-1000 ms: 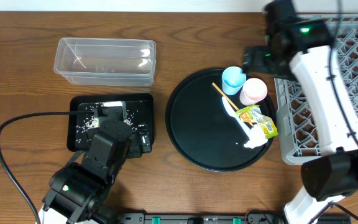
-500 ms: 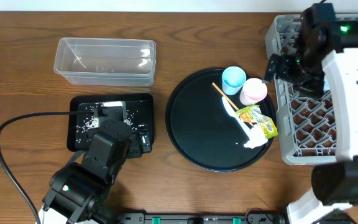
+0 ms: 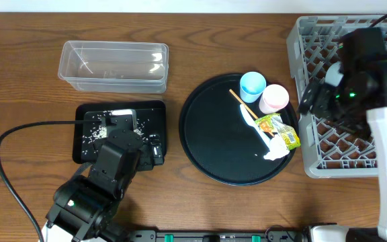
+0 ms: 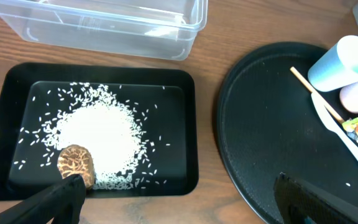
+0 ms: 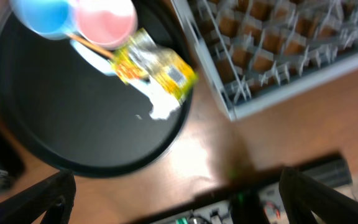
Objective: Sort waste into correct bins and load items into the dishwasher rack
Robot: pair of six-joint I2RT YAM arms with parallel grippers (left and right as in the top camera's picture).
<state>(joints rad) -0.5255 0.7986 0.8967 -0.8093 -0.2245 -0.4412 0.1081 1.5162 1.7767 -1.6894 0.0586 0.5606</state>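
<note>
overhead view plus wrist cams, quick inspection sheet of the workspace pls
surface: brown wooden table.
job's things: clear plastic rectangular tub empty; shallow black rectangular tray holds loose white rice grains and a brown food lump; small light-blue cup, small pink cup, crumpled yellow-green wrapper and crumpled white tissue on the round black tray; grey lattice dishwasher rack at right.
clutter: thin wooden stick beside the cups.
grippers: left gripper open, empty; right gripper open, empty.
cables: black cable looping by the left arm.
surroundings: nothing seen.

I record: tabletop [image 3: 19,60] of grained wood; tub [image 3: 113,44] of clear glossy plastic; tray [image 4: 190,137] smooth black plastic; rack [image 3: 312,156] grey plastic; wrapper [image 3: 279,131] crinkled, shiny.
</note>
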